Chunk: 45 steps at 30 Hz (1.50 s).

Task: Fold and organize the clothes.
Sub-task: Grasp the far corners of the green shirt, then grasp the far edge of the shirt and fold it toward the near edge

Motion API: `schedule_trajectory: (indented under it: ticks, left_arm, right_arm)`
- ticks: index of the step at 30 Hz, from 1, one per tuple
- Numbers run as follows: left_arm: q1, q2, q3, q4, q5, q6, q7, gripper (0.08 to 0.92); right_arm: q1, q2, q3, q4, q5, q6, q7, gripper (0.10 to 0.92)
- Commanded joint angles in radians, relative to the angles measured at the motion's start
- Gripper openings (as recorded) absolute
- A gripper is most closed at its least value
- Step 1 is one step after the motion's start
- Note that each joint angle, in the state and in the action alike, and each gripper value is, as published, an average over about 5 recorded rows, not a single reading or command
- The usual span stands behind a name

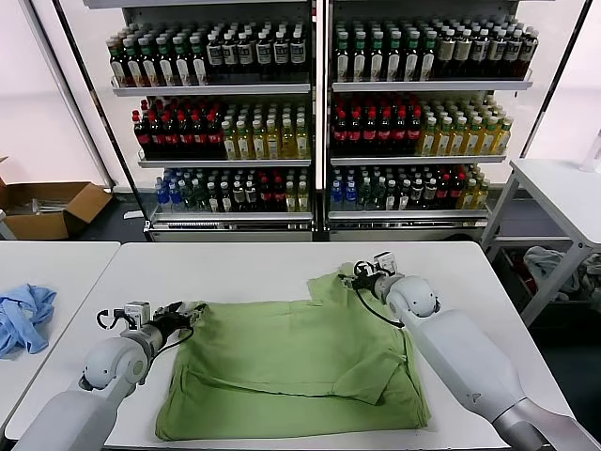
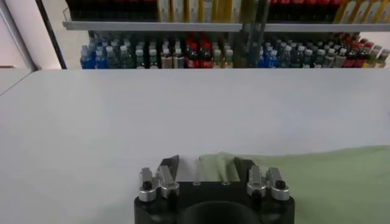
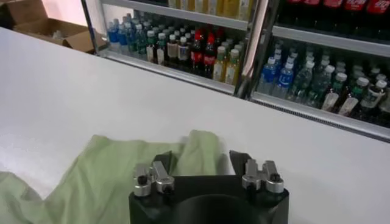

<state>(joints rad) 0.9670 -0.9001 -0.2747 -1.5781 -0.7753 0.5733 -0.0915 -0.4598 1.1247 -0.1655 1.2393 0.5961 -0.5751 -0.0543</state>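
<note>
The light green shirt (image 1: 291, 366) lies spread and partly folded on the white table (image 1: 235, 268), with a sleeve flap folded over on its right side. My left gripper (image 1: 185, 315) is at the shirt's far left corner. In the left wrist view (image 2: 207, 165) its jaws stand wide open with the shirt's corner (image 2: 214, 165) between them. My right gripper (image 1: 362, 277) is at the shirt's far right corner. In the right wrist view (image 3: 201, 161) its jaws stand wide open around a raised fold of the shirt (image 3: 198, 149). Buttons and logo are hidden.
Shelves of bottles (image 1: 319, 122) stand behind the table. A blue cloth (image 1: 23, 315) lies on a second table at the left, and a cardboard box (image 1: 47, 207) sits on the floor beyond it. Another table (image 1: 563, 188) stands at the right.
</note>
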Motion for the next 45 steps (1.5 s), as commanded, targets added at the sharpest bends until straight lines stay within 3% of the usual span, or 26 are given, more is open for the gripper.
schedule_trajectory:
  ticks: [1,16,27,38,45]
  left_arm:
    - [0.001,-0.008,0.006,0.028,0.009,0.004,0.027,0.5]
    - [0.045,0.005,-0.007,-0.092,0.028,-0.02,0.039,0.097]
    - [0.112,0.043,-0.053,-0.254,0.01,-0.064,-0.001,0.087]
    - [0.295,0.116,-0.122,-0.463,0.025,-0.098,-0.135,0.087]
    - [0.481,0.151,-0.154,-0.592,0.105,-0.112,-0.238,0.087]
  right_arm:
    - [-0.013,-0.003,-0.002,0.001,-0.01,-0.004,-0.006,0.521]
    - [-0.015,-0.06,0.005,0.107,0.001,-0.003,-0.003,0.116]
    - [-0.056,-0.15,0.032,0.318,0.049,-0.003,0.028,0.106]
    - [-0.343,-0.313,0.198,0.653,0.07,-0.002,0.054,0.106]
    - [-0.592,-0.438,0.32,0.859,0.063,0.015,0.054,0.106]
